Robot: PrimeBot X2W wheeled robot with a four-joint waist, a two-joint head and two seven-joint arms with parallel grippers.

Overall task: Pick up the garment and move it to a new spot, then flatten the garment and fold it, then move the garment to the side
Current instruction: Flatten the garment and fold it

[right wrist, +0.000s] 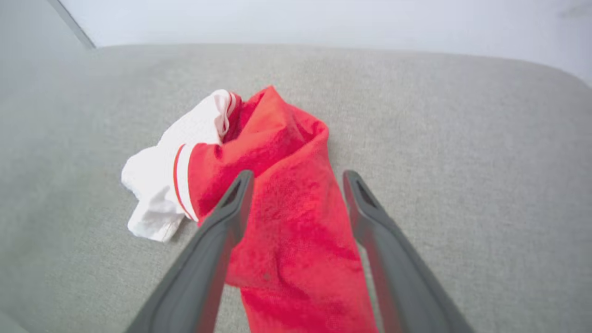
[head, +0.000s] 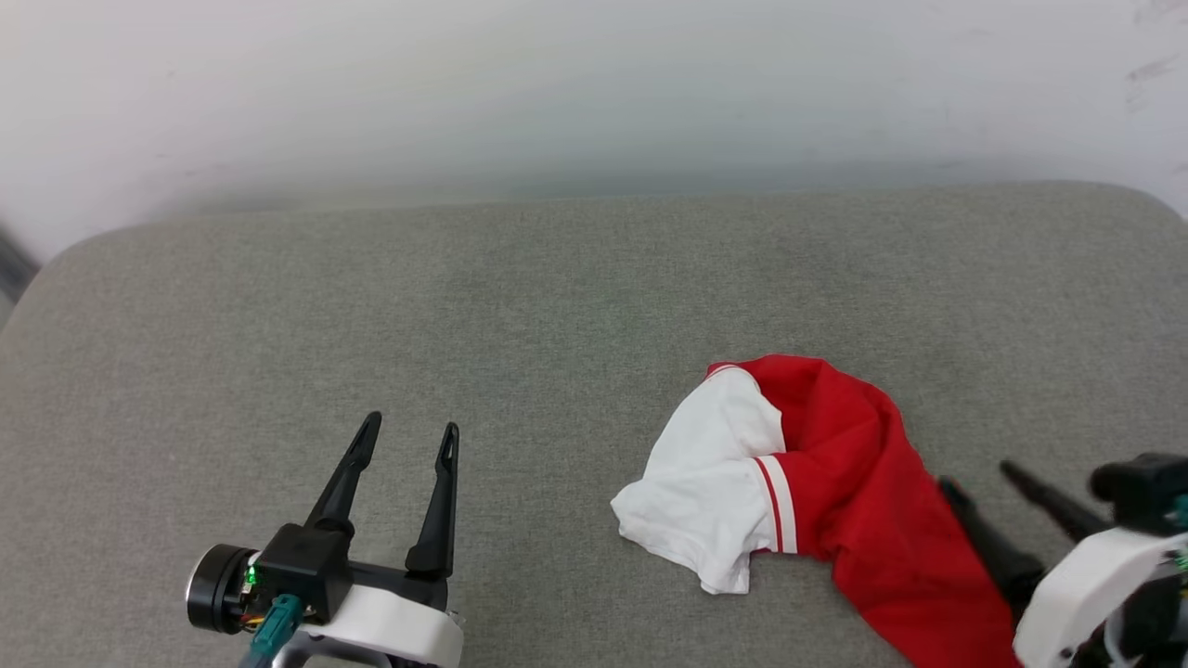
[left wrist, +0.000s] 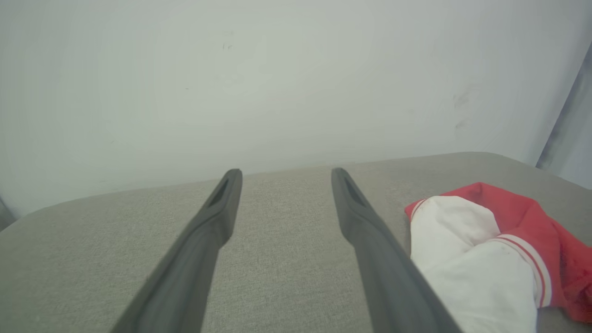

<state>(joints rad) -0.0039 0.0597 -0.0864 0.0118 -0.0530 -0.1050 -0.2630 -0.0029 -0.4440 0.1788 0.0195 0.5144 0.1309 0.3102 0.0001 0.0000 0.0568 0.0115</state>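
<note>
Red-and-white jersey (head: 835, 464) is lying crumpled on the grey cushion (head: 557, 306), near right. Right gripper (head: 976, 476) is hovering with fingers spread either side of its red tail. Left gripper (head: 411, 425) is sitting with jaws wide, well apart to the left.

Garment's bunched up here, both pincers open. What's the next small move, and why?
Probably bring the left pincer over to the white sleeve: the garment lies crumpled, the right pincer straddles its red part, open, and flattening likely needs two holds.
</note>
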